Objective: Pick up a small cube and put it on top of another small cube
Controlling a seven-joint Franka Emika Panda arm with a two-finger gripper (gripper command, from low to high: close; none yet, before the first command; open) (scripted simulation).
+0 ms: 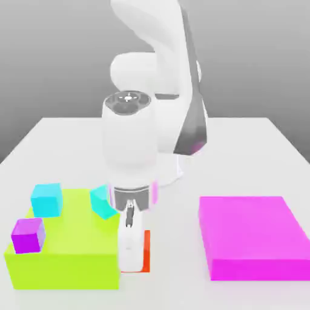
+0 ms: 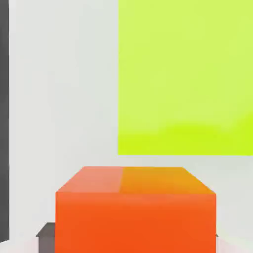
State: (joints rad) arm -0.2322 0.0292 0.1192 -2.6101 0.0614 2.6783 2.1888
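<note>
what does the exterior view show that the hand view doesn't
Exterior view alone: the arm, the magenta slab, two cyan cubes and a purple cube on the lime slab, and the tool down at the table.
Hand view alone: the orange-red cube's top face.
Both: the orange-red cube, the lime slab, the white table.
</note>
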